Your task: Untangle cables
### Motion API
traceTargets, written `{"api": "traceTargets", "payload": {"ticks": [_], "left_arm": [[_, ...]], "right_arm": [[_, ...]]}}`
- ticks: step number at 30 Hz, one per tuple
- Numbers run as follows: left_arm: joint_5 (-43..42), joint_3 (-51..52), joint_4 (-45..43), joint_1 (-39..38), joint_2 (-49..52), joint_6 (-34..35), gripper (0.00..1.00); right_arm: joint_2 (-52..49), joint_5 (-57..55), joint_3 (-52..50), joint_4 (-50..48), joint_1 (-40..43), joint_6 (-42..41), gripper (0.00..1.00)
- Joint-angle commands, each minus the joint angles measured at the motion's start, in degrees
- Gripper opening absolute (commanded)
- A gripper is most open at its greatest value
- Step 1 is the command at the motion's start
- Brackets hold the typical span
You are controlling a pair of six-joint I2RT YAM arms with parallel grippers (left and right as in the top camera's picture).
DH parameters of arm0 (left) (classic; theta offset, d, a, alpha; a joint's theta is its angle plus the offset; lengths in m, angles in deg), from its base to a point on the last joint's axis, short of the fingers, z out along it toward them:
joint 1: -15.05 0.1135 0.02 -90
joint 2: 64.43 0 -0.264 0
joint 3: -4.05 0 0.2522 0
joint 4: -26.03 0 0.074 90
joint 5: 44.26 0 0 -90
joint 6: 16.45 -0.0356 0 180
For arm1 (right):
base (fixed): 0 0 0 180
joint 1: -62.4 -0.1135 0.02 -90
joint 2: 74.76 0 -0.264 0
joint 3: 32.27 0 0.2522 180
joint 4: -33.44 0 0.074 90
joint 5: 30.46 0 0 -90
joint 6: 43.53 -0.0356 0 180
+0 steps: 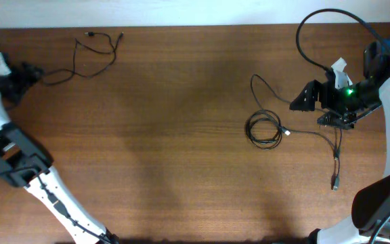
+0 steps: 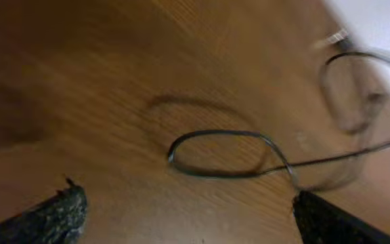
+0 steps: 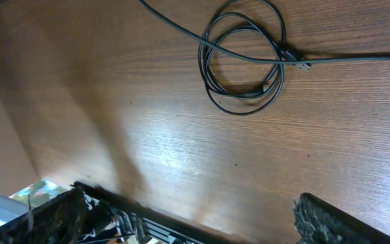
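Left end effector (image 1: 34, 73) and right end effector (image 1: 302, 100) are both released and empty. Loose cable (image 1: 74, 55) lies near the table's (image 1: 168, 149) far-left edge, coiled cable (image 1: 251, 129) beside the right; wide bare wood between.

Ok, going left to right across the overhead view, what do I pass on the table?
left gripper → loose cable near the far edge → coiled cable → right gripper
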State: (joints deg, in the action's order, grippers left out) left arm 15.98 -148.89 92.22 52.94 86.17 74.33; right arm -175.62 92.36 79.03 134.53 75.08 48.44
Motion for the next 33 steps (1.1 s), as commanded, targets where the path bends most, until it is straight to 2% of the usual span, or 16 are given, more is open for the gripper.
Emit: {"api": "traceTargets", "payload": {"ticks": [1,2,5,8,11,13,15,22,24,27,28,29,33], "left_arm": [[12.28,0.17,-1.07,-3.67,0.48,-5.97,1.0],[13.11,0.17,-1.31,-4.68,0.48,-8.2,0.99],[21.68,0.2,-1.36,-6.19,0.61,-8.41,0.96],[28.59,0.2,-1.31,-6.78,1.33,-8.37,0.87],[28.76,0.46,-1.38,-6.62,1.9,-8.41,0.84],[28.74,0.46,-2.03,-6.45,2.34,-8.41,0.69],[28.72,0.46,-2.67,-6.45,2.51,-8.41,0.63],[28.52,0.46,-3.61,-6.45,4.31,-8.41,0.6],[28.52,0.46,-4.44,-6.45,5.11,-8.39,0.57],[28.52,0.46,-7.08,-6.45,5.35,-8.37,0.36],[28.5,0.44,-8.33,-6.45,5.33,-8.33,0.22],[28.48,0.26,-9.35,-6.45,5.33,-8.09,0.15],[28.5,0.02,-13.73,-6.51,5.33,-7.69,0.05]], "right_arm": [[0.07,-0.55,-0.42,-0.13,-0.42,0.85,0.98],[0.07,-0.52,-0.42,-0.13,-0.42,0.85,0.99],[0.07,-0.55,-0.42,-0.37,-0.42,0.85,0.98],[0.07,-0.52,-0.42,-1.09,-0.42,0.85,0.99],[0.07,-0.52,-0.42,-1.25,-0.42,0.85,0.98],[0.07,-0.52,-0.42,-1.31,-0.42,0.85,0.98],[0.07,-0.52,-0.42,-1.49,-0.42,0.85,0.99],[0.07,-0.52,-0.42,-1.68,-0.42,0.83,0.98],[0.07,-0.55,-0.42,-1.66,-0.42,0.83,0.98],[0.07,-0.52,-0.42,-1.62,-0.42,0.83,0.99],[0.07,-0.52,-0.42,-1.64,-0.42,0.83,0.98],[0.07,-0.52,-0.42,-1.64,-0.42,0.81,0.98],[0.07,-0.5,-0.42,-1.62,-0.42,0.81,0.98]]}}
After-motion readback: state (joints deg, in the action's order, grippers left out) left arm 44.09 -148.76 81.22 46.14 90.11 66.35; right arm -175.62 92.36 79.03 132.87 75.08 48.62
